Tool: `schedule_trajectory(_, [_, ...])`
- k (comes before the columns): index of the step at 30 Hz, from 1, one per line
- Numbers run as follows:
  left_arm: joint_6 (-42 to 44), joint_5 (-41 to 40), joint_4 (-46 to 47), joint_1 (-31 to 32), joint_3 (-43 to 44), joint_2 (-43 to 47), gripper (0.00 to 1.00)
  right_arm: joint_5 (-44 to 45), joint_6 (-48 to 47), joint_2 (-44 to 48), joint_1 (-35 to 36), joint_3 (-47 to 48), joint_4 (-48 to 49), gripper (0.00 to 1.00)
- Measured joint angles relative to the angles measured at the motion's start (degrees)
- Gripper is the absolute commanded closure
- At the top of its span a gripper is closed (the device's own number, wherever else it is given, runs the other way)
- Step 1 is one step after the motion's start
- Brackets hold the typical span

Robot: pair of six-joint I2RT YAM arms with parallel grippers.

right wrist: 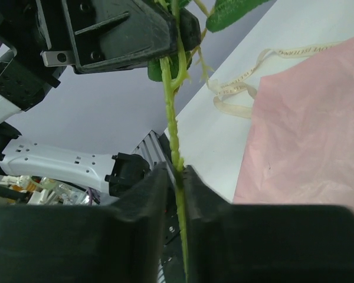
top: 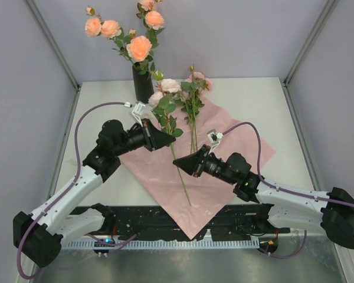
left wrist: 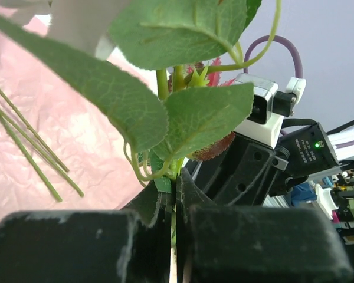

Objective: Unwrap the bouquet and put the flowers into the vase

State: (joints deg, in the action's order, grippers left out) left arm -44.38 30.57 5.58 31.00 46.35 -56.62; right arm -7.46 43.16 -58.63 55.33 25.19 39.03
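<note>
Flower stem point(right wrist: 172, 124) — seemingly light, thin, easily bent — I am pinching with my left gripper point(left wrist: 176, 197) under the leaves point(left wrist: 200, 115), right gripper point(right wrist: 177, 177) opening lower.

**Print in view, none clearly legible**

Running along the cream ribbon point(right wrist: 265, 59), lying on the surface point(right wrist: 221, 138) beside the pink paper point(right wrist: 307, 135): small printed capitals, staying too fine and slanted for sure reading. Showing on a black housing's label point(left wrist: 311, 150): tiny white print, blurring past reading.

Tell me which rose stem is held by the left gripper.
The pale-bloomed rose stem slanting across the pink paper, pinched by left gripper, right gripper opening around it. The other loose stems lie untouched to its right.
</note>
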Motion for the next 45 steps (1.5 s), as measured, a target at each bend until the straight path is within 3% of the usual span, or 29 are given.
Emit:
schedule_trajectory(1, [0.09, -0.11, 0.04, 0.0, 0.0, 0.02, 1.0, 0.31, -0.02, 0.02, 0.02, 0.0, 0.0, 0.54])
schedule_trajectory(2, [0.55, -0.37, -0.07, 0.02, 0.04, 0.11, 1.0, 0.5, 0.02, 0.02, 0.04, 0.0, -0.15, 0.39])
schedule_trajectory(5, [4.17, -2.93, -2.36, 0.04, 1.36, 0.39, 1.0, 2.03, -0.72, 0.59, 0.07, -0.02, -1.53, 0.11])
schedule_trajectory(7, [7.78, -6.32, -4.63, 0.07, 3.76, 0.66, 1.0, 3.93, -1.64, 1.97, 0.07, -0.07, -3.15, 0.01])
schedule_trajectory(17, [32.83, -34.93, -4.04, -0.96, 20.22, 1.07, 1.0, 17.03, -9.2, 12.72, 0.07, -0.74, -12.7, 0.04])
schedule_trajectory(24, [38.62, -45.97, 3.82, -9.86, 33.46, -8.66, 1.0, 22.56, -13.18, 13.27, 0.07, -1.18, -15.96, 0.05])
schedule_trajectory(30, [38.4, -47.17, 8.22, -15.02, 41.86, -21.07, 1.0, 25.59, -16.35, 13.2, 0.07, -1.81, -15.87, 0.05])
schedule_trajectory(39, [39.34, -44.83, 15.8, -17.29, 46.86, -34.93, 1.0, 26.49, -19.17, 12.55, 0.07, -3.04, -13.29, 0.05])
schedule_trajectory(45, [39.89, -43.54, 17.49, -18.01, 54.88, -43.12, 1.0, 26.91, -20.37, 11.93, 0.04, -3.1, -12.5, 0.05])
